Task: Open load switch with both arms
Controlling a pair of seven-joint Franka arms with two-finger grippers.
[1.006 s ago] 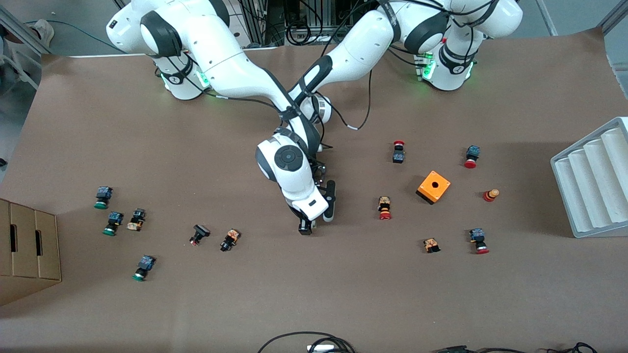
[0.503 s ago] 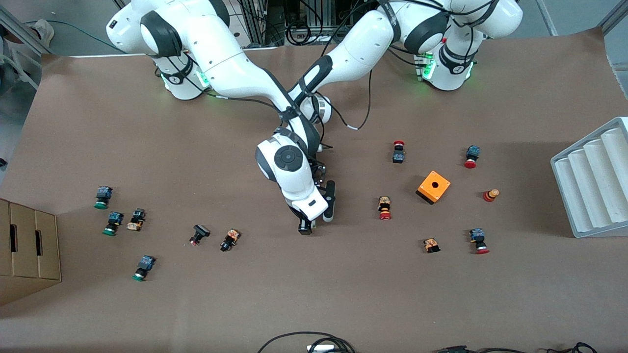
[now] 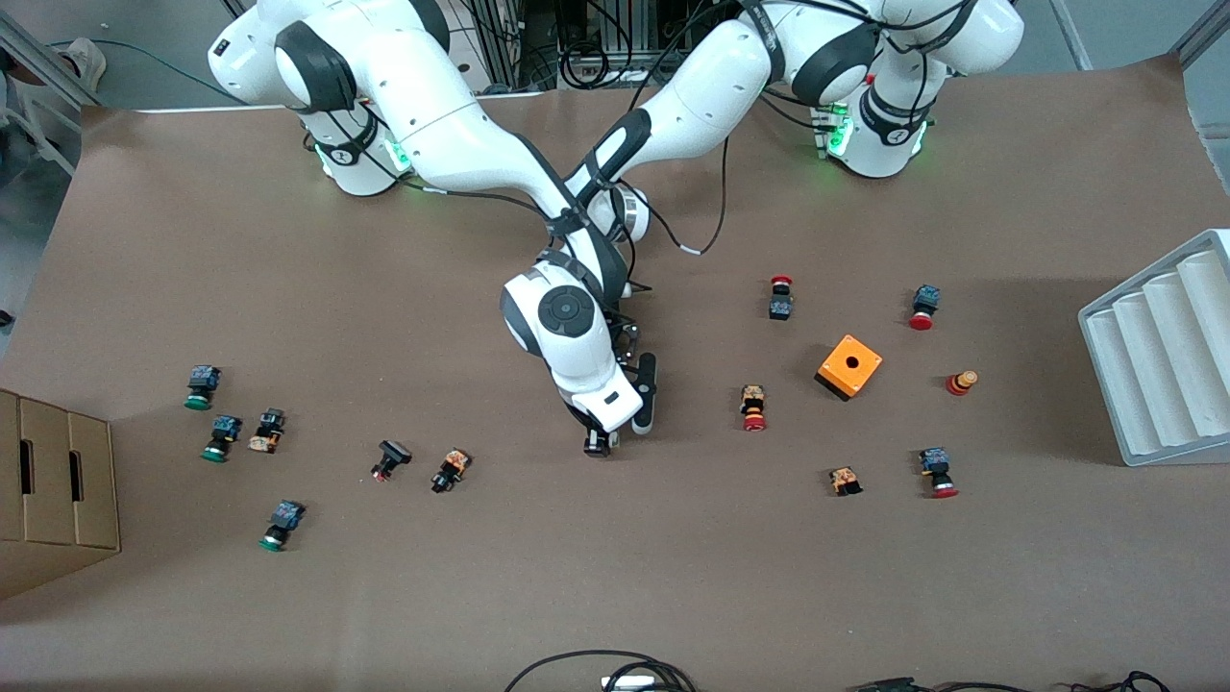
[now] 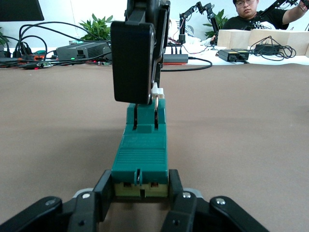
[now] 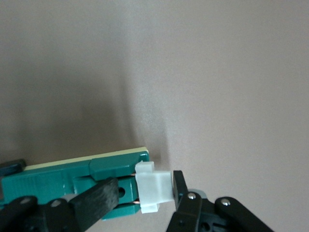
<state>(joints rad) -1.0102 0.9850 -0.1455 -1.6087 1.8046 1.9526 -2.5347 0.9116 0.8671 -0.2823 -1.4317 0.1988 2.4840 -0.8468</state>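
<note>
The load switch (image 4: 142,154) is a narrow green block held up just off the brown table. Its white sliding piece (image 5: 154,188) sits at one end. My left gripper (image 4: 140,188) is shut on the block's other end, one finger on each side. My right gripper (image 5: 143,186) comes down over the white piece. One finger touches the piece's outer end, and a small gap shows at the other finger (image 4: 133,63). In the front view the right gripper (image 3: 598,442) is at the table's middle. Its hand hides the switch and the left gripper there.
An orange box with a hole (image 3: 849,366) and red-capped push-buttons (image 3: 753,407) lie toward the left arm's end, beside a white ridged tray (image 3: 1163,356). Green-capped push-buttons (image 3: 221,437) and a cardboard box (image 3: 58,490) are toward the right arm's end.
The right gripper has closed a little. The left arm and everything on the table stay as they were.
</note>
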